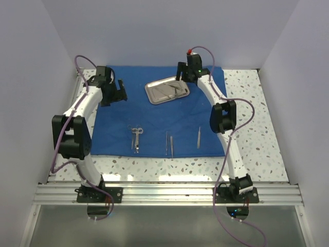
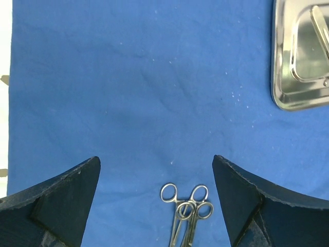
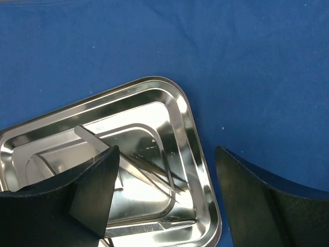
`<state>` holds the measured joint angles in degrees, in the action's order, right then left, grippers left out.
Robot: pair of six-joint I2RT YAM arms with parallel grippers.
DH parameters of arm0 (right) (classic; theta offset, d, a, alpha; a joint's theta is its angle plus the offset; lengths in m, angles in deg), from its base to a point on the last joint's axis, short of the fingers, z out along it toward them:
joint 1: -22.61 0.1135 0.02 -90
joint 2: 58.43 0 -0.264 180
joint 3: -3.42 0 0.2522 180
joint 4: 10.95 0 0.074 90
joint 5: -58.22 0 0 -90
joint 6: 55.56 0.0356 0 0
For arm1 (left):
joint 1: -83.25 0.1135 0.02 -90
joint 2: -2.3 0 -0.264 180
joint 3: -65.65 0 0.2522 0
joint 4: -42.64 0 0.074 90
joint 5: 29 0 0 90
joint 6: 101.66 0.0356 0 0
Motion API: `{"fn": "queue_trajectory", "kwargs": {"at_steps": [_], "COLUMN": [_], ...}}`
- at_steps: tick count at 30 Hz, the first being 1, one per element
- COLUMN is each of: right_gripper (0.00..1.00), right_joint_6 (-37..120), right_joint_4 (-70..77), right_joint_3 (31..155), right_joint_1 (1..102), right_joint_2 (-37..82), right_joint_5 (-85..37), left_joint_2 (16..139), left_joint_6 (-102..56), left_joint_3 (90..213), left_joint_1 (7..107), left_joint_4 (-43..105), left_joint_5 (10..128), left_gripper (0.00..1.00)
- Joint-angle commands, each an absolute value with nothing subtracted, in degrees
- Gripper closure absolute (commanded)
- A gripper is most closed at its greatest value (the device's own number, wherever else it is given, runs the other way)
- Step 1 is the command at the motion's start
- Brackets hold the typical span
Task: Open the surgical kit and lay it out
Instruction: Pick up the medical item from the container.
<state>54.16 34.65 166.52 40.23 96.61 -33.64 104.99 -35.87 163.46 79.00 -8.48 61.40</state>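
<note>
Nearside of the steel tray [image 1: 154, 93], instruments [image 1: 136, 135] lie on spread cloth [image 1: 113, 123]; more remain inside; left gripper [image 2: 156, 159], right gripper [image 3: 167, 149] gape empty

I see the drape [image 1: 154, 116] spread on the table [image 1: 257, 128], with the tray [image 1: 152, 98] on its far part and instruments [image 1: 174, 90] in it. Nearer me, in a row on the drape: ring-handled forceps [image 1: 136, 136] left, tweezers [image 1: 169, 144] middle, a thin instrument [image 1: 198, 137] right.

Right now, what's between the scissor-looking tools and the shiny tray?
Nothing but bare blue cloth between the forceps and the tray; the left wrist view shows it.
</note>
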Motion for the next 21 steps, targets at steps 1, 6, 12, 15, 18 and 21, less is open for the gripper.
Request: {"fn": "queue_trajectory", "kwargs": {"at_steps": [1,6,12,15,18,21], "right_gripper": [0.22,0.22,0.23,0.24,0.24,0.25], "right_joint_6": [53.8,54.2,53.3,52.6,51.8,51.1], "right_joint_4": [31.3,30.6,30.7,30.8,30.4,29.9], "right_joint_3": [168.4,166.7,166.7,167.0,167.2,167.3], "right_joint_1": [40.4,41.0,41.8,41.9,42.1,42.8], "right_joint_2": [97.8,98.1,97.1,95.8,94.2,93.0], "right_joint_5": [-30.1,-25.8,-26.1,-28.3,-29.9,-30.2], "left_joint_2": [107.1,109.2,110.5,110.5,110.3,110.4], "left_joint_6": [-34.3,-33.5,-32.9,-32.7,-32.5,-32.4], "left_joint_3": [167.4,169.2,169.7,169.5,169.2,168.8], "left_joint_1": [79.3,79.3,79.3,79.4,79.4,79.4], "left_joint_4": [-9.4,-10.3,-10.4,-10.4,-10.1,-9.8], "left_joint_5": [59.5,59.9,60.6,60.6,60.7,60.7], "left_gripper": [0.06,0.06,0.06,0.06,0.06,0.06]}}
